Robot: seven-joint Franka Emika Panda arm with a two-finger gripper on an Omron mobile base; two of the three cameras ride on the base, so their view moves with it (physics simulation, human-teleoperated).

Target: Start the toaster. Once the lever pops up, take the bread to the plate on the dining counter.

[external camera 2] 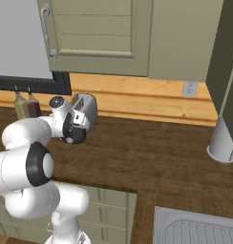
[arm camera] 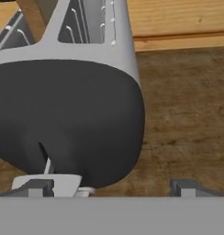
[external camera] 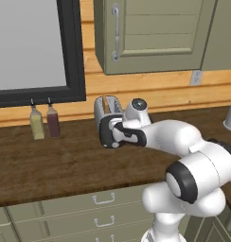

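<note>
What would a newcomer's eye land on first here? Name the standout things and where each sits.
First the white arm, reaching over the dark wooden counter so its open gripper sits right at the black end panel of the toaster by the back wall. Next, two slim bottles left of the toaster under the black-framed window.

The toaster (arm camera: 68, 114) shows a matt black end panel and smooth silvery, seemingly metal sides; the counter (arm camera: 187, 114) beneath is dark grained wood.

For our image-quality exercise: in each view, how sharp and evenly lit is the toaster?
Left base view: toaster soft, flatly lit, partly behind the arm. Right base view: silver side plain grey, no glare. Hand view: black end panel close, evenly dark, edges slightly blurred.
</note>
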